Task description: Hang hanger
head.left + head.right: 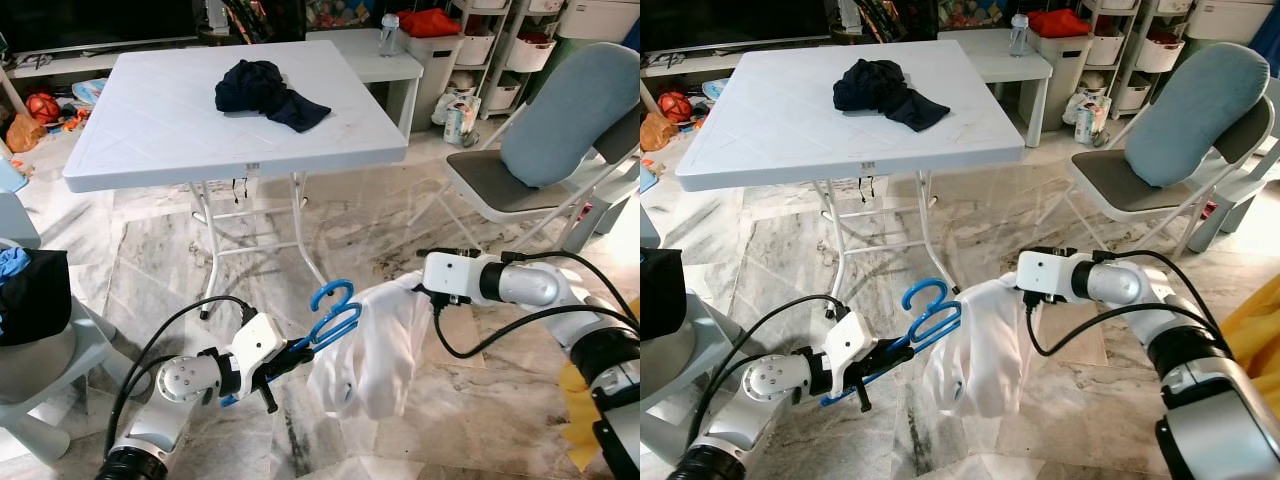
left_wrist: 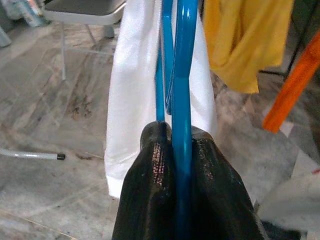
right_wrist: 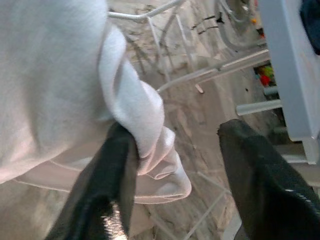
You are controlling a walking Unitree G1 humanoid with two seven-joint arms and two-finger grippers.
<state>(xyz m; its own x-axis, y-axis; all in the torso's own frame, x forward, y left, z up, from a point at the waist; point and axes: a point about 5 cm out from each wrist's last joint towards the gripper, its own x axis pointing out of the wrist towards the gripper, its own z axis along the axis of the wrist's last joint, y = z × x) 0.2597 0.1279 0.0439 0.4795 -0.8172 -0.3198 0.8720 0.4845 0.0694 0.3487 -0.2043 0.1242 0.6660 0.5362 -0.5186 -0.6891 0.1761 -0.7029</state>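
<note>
Blue hanger sits clenched in the left hand, while the released right hand merely props the white shirt, which could slide off.

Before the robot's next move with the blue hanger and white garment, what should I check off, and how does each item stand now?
1. Left claw clamped on the blue hanger: ok, fingers pinch it.
2. Right claw gripping the white garment: not ok, fingers spread, cloth only draped over one.
3. Garment seated on the hanger's shoulders: not ok.
4. Hook free of cloth: ok.
5. Garment hem off the marble floor: ok.
6. A rail to hang on: cannot tell.
</note>
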